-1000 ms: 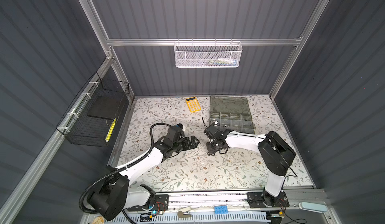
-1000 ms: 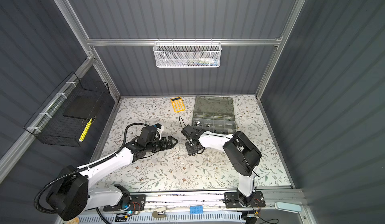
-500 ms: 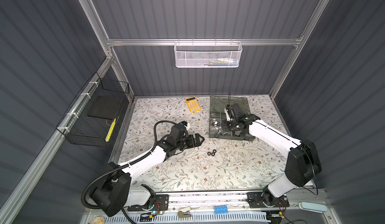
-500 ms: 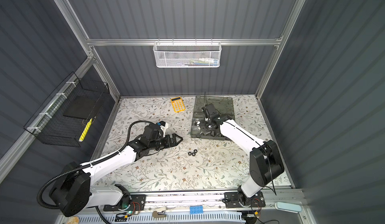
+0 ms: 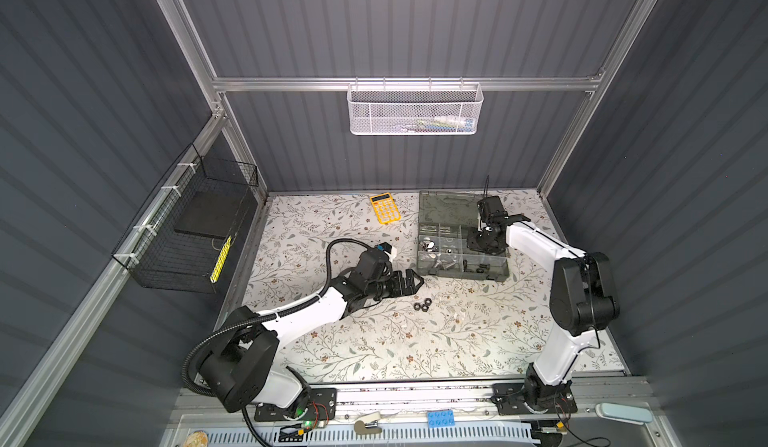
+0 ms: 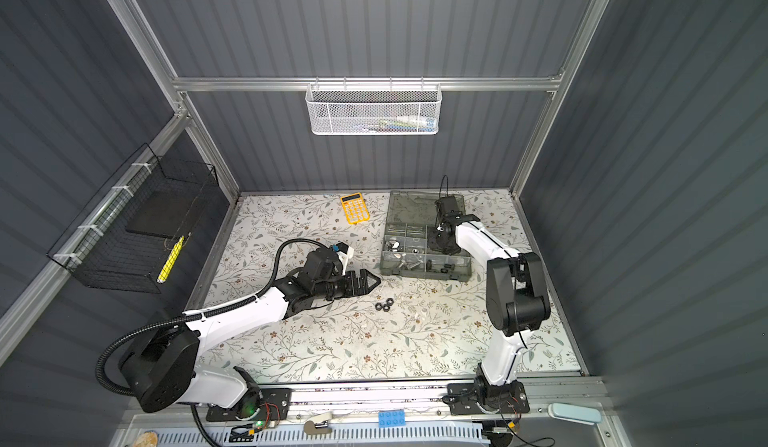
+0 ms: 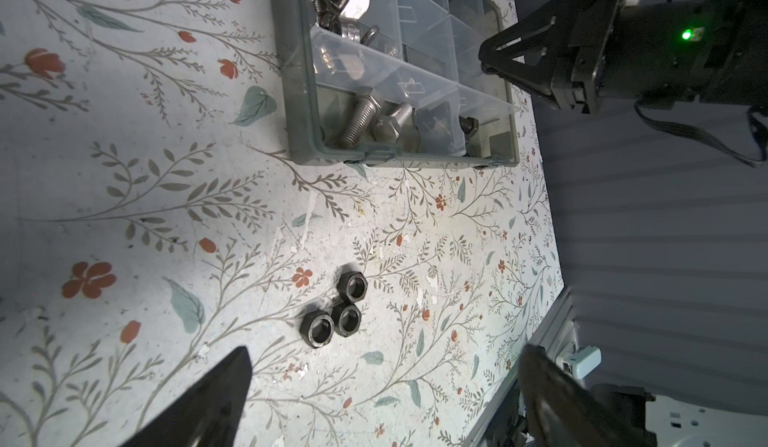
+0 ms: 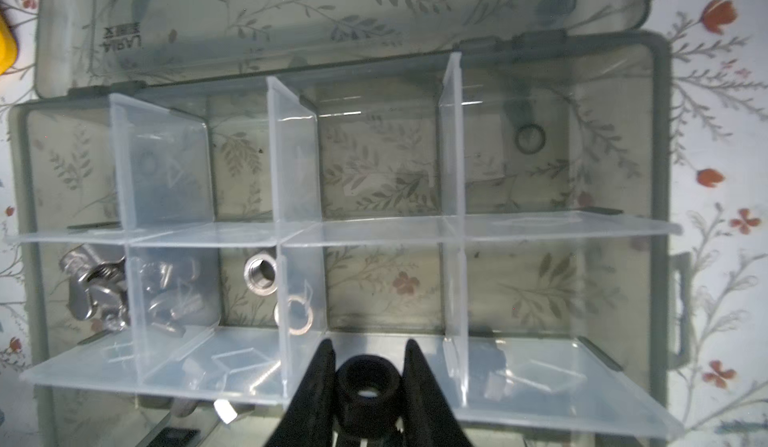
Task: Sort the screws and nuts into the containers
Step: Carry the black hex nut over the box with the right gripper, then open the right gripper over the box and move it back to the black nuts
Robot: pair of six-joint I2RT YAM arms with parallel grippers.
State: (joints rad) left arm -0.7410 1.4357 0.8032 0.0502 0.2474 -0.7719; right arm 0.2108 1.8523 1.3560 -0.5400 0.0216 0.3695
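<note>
My right gripper (image 8: 368, 366) is shut on a black nut (image 8: 368, 382) and hangs over the middle-right part of the grey organizer box (image 5: 465, 273); in both top views it (image 5: 484, 244) points down into the box. The containers (image 8: 378, 166) are clear-walled compartments. Silver screws (image 7: 361, 120) lie in a front corner one, silver winged nuts (image 7: 353, 0) and a silver nut (image 8: 261, 276) in others. Three black nuts (image 5: 422, 305) lie together on the floral mat. My left gripper (image 7: 386, 355) stands wide open just short of them, empty.
The box lid (image 5: 446, 203) lies open flat behind the box. A yellow calculator (image 5: 385, 208) sits at the back of the mat. A white mesh basket (image 5: 415, 110) hangs on the back wall and a black wire basket (image 5: 187, 233) on the left wall.
My right gripper left the nuts in the middle of the mat and swung back over the box with one black nut. My left gripper edged forward toward the three nuts left on the mat.
</note>
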